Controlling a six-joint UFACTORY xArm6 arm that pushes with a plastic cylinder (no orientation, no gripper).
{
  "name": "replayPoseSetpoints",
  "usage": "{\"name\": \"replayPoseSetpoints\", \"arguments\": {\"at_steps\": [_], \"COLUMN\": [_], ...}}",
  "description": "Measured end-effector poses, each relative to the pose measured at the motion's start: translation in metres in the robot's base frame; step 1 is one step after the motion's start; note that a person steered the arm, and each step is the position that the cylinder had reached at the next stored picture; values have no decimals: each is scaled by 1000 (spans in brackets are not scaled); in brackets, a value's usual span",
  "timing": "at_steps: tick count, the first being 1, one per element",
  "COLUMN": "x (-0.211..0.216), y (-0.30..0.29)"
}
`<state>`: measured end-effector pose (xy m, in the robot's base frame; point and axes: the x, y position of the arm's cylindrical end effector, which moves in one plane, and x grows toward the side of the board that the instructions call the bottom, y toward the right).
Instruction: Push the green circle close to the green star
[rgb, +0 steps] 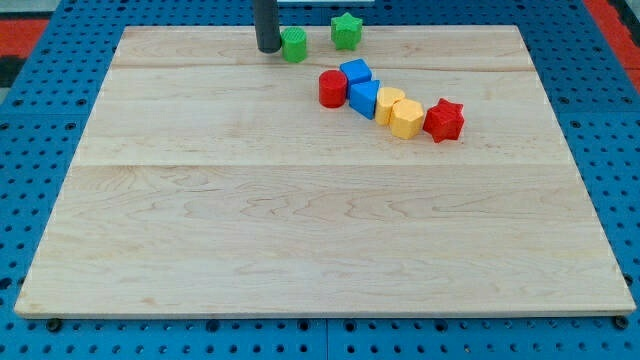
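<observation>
The green circle (294, 45) sits near the board's top edge, a little left of centre. The green star (346, 30) lies to its right and slightly higher, a short gap apart. My tip (268, 48) stands on the board right against the green circle's left side, touching or nearly touching it. The rod rises out of the view's top.
A cluster lies below and right of the green blocks: a red cylinder (332, 88), two blue blocks (355, 72) (364, 98), two yellow blocks (388, 104) (406, 119) and a red star (444, 120). The wooden board (300, 230) rests on a blue pegboard.
</observation>
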<state>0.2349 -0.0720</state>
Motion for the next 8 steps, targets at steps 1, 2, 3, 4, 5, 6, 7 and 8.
{"name": "replayPoseSetpoints", "arguments": {"at_steps": [1,2,3,4,5,6,7,8], "x": [16,18,15,15,13,8,9,10], "y": [0,16,37,50,56,57,58,58]}}
